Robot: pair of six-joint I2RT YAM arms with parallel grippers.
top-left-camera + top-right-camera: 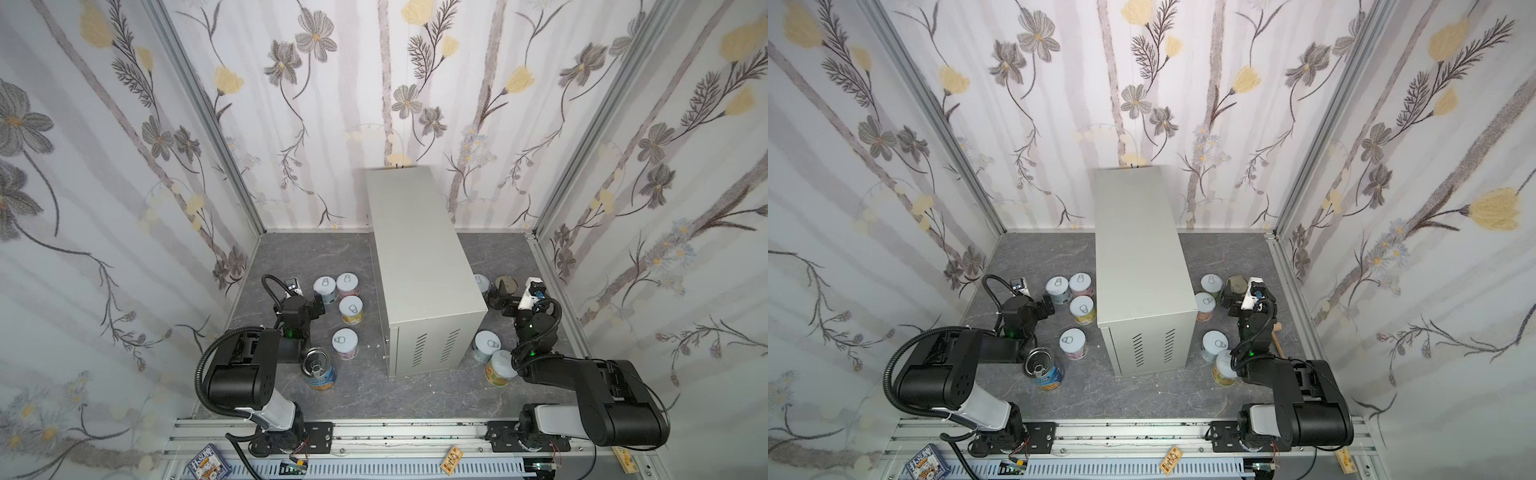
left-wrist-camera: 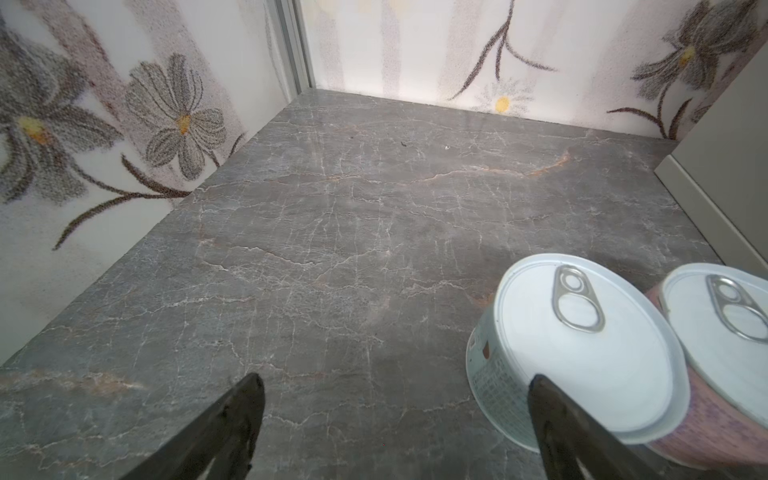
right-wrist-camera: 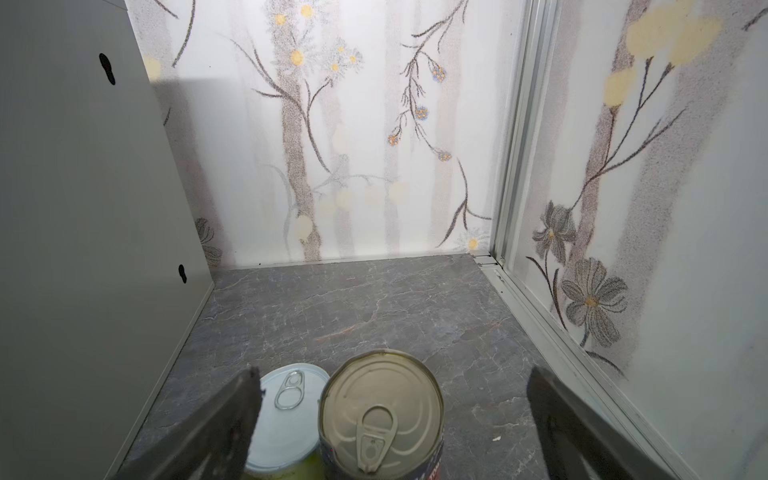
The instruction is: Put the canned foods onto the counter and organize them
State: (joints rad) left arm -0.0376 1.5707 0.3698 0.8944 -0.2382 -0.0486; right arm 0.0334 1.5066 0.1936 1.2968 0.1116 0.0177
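Short cans (image 1: 1082, 308): seemingly eight | tall cans (image 1: 1038, 365): two | left end effector (image 2: 395, 379), right end effector (image 3: 394, 373): wide

Tall beige-grey metal cabinet box (image 1: 419, 249) stands mid-way across the dark grey marbled floor (image 1: 374, 399), its far end at the far wall. Left of it stand four short white pull-tab cans (image 1: 351, 309), with a taller blue metal-topped can (image 1: 318, 370) nearer. Right of it stand four more short white pull-tab cans (image 1: 1214, 344), with a taller dark navy metal-topped can (image 1: 1235, 286) just right of the farthest.
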